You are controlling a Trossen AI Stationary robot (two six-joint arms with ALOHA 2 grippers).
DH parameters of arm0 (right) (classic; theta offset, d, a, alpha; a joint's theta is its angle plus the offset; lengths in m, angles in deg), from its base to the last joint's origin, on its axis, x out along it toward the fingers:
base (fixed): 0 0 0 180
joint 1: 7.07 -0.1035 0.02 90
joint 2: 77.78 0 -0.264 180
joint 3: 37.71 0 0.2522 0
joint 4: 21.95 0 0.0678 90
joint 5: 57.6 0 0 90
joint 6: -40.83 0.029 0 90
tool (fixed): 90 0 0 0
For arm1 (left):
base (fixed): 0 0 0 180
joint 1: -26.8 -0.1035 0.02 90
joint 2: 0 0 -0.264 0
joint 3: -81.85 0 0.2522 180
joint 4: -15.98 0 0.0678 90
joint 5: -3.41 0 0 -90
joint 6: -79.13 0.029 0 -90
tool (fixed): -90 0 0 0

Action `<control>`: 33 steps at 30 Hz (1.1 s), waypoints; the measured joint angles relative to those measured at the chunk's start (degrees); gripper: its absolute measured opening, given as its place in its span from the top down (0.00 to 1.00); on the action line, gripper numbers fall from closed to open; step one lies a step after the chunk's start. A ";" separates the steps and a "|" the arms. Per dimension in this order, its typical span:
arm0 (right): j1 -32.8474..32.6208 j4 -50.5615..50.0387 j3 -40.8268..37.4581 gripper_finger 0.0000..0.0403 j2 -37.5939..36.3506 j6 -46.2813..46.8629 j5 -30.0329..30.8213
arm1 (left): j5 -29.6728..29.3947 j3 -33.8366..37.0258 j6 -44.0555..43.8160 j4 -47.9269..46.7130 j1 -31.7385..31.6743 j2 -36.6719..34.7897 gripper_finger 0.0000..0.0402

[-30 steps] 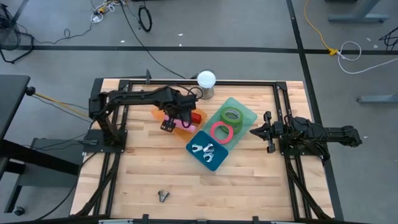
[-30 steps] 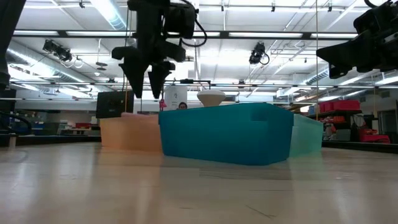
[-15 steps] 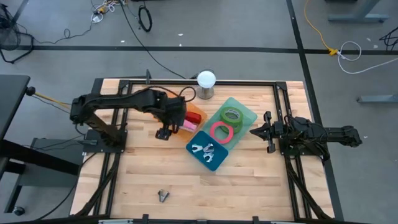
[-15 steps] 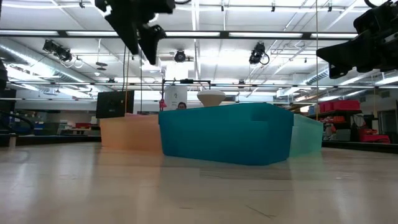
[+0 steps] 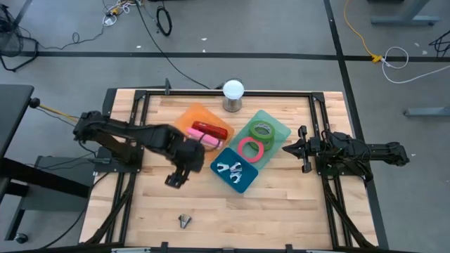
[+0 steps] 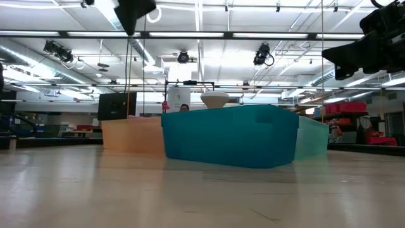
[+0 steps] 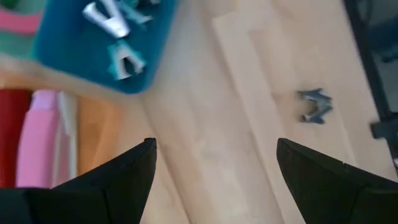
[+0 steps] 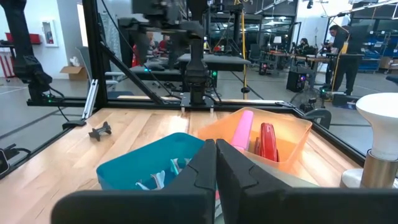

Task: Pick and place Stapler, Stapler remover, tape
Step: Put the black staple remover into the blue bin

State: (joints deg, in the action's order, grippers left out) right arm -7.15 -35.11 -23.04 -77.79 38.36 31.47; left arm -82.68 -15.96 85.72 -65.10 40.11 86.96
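Left gripper (image 5: 174,180) now withdrawn from orange bin (image 5: 184,118) toward front of table, fingers wide apart and empty. Red stapler (image 5: 212,130) and pink stapler (image 5: 203,141) deposited in bin. Next likely target: loose staple remover (image 5: 184,221). Right gripper (image 5: 290,148) parked, fingers closed, empty.

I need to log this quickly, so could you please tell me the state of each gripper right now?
Left gripper: open, holding nothing, above the bare wooden table.
Right gripper: shut, holding nothing, at the table's right side.

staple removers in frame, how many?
4 visible: three in the blue bin, one loose on the table near the front edge. More may be hidden in the bin.
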 joint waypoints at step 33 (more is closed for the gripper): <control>0.00 -0.01 0.00 0.97 0.00 0.00 0.02 | -10.79 0.07 -90.90 -0.16 27.00 8.86 0.17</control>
State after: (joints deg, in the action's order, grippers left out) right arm -7.15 -35.12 -23.04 -77.79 38.36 31.49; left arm -93.47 -15.90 -5.19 -65.26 67.11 95.81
